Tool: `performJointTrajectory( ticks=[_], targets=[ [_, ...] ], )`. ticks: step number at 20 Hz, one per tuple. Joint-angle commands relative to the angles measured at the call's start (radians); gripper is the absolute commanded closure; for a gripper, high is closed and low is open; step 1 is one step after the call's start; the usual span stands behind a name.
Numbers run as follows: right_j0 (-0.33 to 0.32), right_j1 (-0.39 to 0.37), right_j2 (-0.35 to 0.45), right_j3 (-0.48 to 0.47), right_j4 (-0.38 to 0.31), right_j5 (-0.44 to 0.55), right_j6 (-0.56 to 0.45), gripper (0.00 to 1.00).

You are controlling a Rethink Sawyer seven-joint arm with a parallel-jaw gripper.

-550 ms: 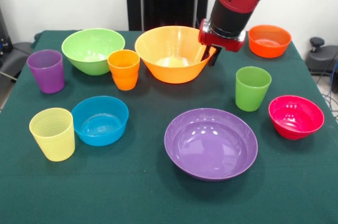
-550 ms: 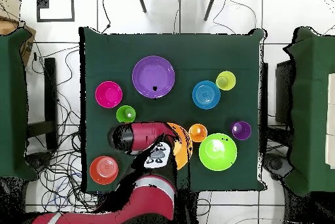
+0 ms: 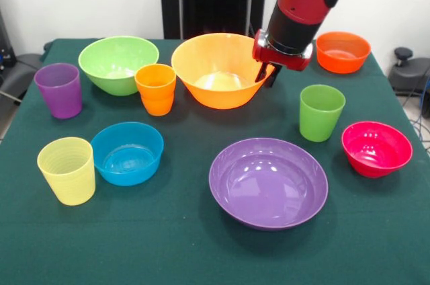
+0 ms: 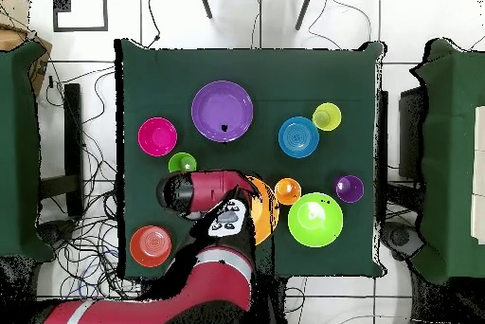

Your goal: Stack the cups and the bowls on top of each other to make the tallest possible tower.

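No tower stands; every piece sits apart on the green table (image 3: 201,258). The large orange-yellow bowl (image 3: 218,73) is at the far middle, and my gripper (image 3: 268,74) is at its right rim. The wide purple bowl (image 3: 269,181) is near the front. The light green bowl (image 3: 117,63), blue bowl (image 3: 127,152), pink-red bowl (image 3: 376,148) and orange-red bowl (image 3: 342,52) lie around. The purple cup (image 3: 59,90), orange cup (image 3: 156,89), yellow cup (image 3: 67,169) and green cup (image 3: 321,111) stand upright. In the overhead view my arm (image 4: 204,192) covers part of the orange-yellow bowl (image 4: 267,208).
The orange cup stands close to the orange-yellow bowl's left side and against the light green bowl. Cables (image 4: 95,244) lie on the floor around the table. Other green-covered tables (image 4: 19,150) stand at both sides.
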Motion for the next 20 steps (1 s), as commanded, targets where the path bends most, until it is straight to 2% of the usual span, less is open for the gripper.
performJointTrajectory(
  ticks=[1, 10, 12, 20],
  targets=[
    [-0.006, 0.045, 0.120, -0.102, -0.007, -0.038, 0.053, 1.00],
    [-0.021, 0.040, 0.140, -0.086, 0.000, -0.067, 0.052, 1.00],
    [-0.032, 0.041, 0.146, -0.097, 0.007, -0.034, 0.041, 1.00],
    [-0.016, 0.075, 0.126, -0.181, 0.019, -0.008, 0.068, 1.00]
  ],
)
